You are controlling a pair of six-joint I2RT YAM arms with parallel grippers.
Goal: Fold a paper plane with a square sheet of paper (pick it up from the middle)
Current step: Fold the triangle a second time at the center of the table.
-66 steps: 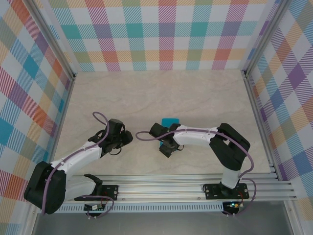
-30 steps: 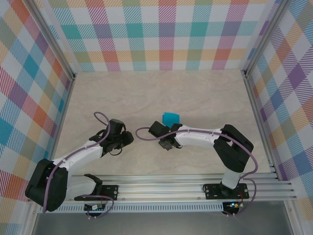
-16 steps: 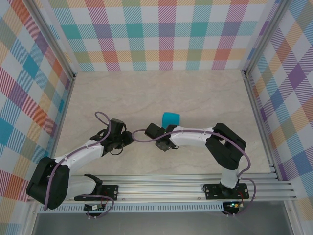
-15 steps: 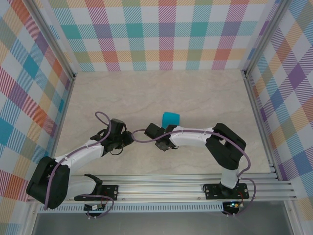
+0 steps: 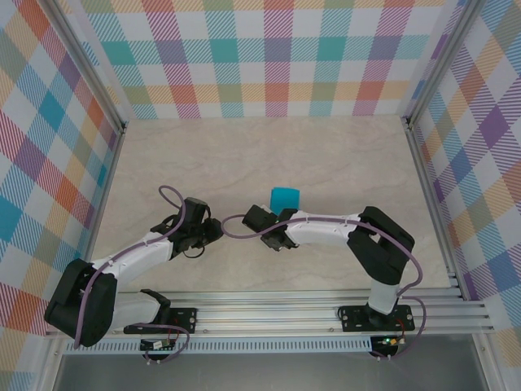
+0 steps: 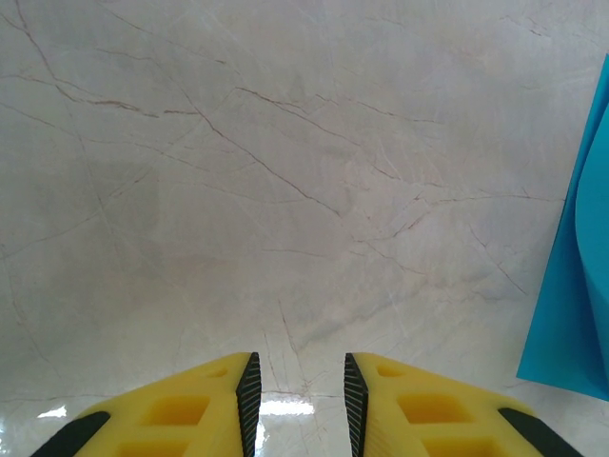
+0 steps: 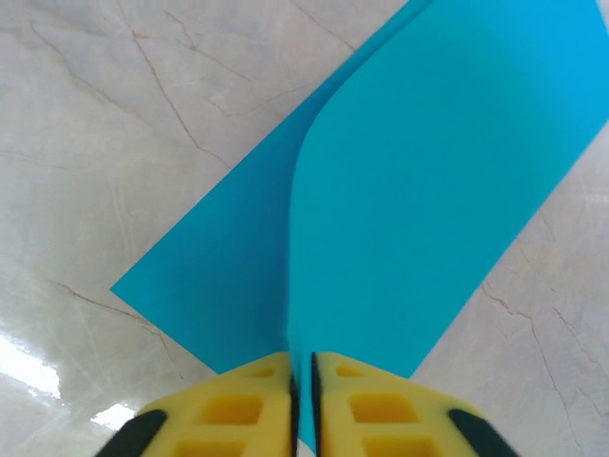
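Observation:
The square sheet of paper (image 5: 285,196) is teal-blue and rests on the marble table just past the right arm's wrist. In the right wrist view the sheet (image 7: 409,190) is folded over, the loose edge of its upper layer curving down to the fingers and the lower layer flat on the table. My right gripper (image 7: 304,367) is shut on that loose edge, its yellow fingers (image 7: 238,409) almost touching. My left gripper (image 6: 301,367) hovers low over bare marble with its jaws apart and nothing between them. An edge of the sheet (image 6: 576,305) lies to its right. From above, the left gripper (image 5: 213,230) sits left of the right gripper (image 5: 279,217).
Plaid walls (image 5: 277,57) close in the table on three sides. An aluminium rail (image 5: 285,314) carrying both arm bases runs along the near edge. Bare marble (image 5: 244,155) stretches behind and to the left of the paper.
The right gripper's jaws have closed on the loose edge of the sheet's upper layer. The right wrist shifted slightly. The left arm has stayed still.

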